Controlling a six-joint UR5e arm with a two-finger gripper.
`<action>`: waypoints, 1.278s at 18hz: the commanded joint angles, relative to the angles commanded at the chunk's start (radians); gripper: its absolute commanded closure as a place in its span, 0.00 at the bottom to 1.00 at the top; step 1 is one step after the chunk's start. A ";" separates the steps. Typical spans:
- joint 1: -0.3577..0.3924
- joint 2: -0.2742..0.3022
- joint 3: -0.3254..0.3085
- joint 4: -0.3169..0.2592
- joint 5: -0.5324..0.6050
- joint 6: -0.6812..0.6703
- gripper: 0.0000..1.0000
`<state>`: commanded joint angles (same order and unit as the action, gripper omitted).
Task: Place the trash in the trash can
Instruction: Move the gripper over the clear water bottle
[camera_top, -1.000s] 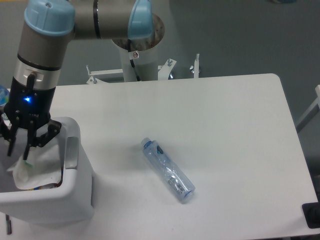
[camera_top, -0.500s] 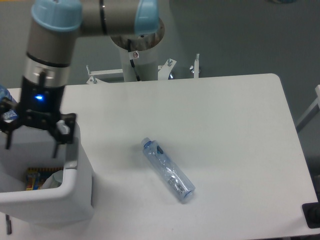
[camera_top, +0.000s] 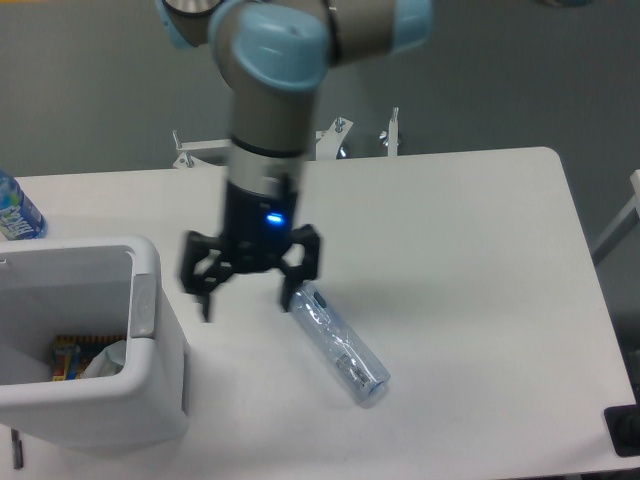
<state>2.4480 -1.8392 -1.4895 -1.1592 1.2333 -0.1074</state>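
Note:
A slim clear bluish plastic bottle (camera_top: 340, 345), one piece of the trash, lies on its side on the white table, its cap end pointing up-left. My gripper (camera_top: 247, 297) hangs open and empty just left of the bottle's cap end, one finger (camera_top: 290, 290) close to the cap. The trash can (camera_top: 150, 340), a large white bin with a grey strip on its right side, stands at the front left. Inside it a bit of white crumpled wrapper (camera_top: 108, 358) shows beside some coloured packaging.
A bottle with a blue label (camera_top: 15, 210) stands at the table's far left edge behind the bin. The arm's white base column and metal brackets (camera_top: 335, 135) sit at the back edge. A dark object (camera_top: 625, 430) is at the front right corner.
The gripper let go of the wrapper into the bin, opened wide, and swung right across the table to beside the bottle's cap end. The bottle has not moved.

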 joint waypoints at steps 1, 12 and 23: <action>0.023 -0.011 0.002 -0.040 0.000 -0.002 0.00; 0.031 -0.222 0.024 -0.069 0.117 0.009 0.00; 0.010 -0.344 0.074 -0.065 0.159 0.011 0.00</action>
<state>2.4575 -2.1828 -1.4159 -1.2241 1.3927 -0.0967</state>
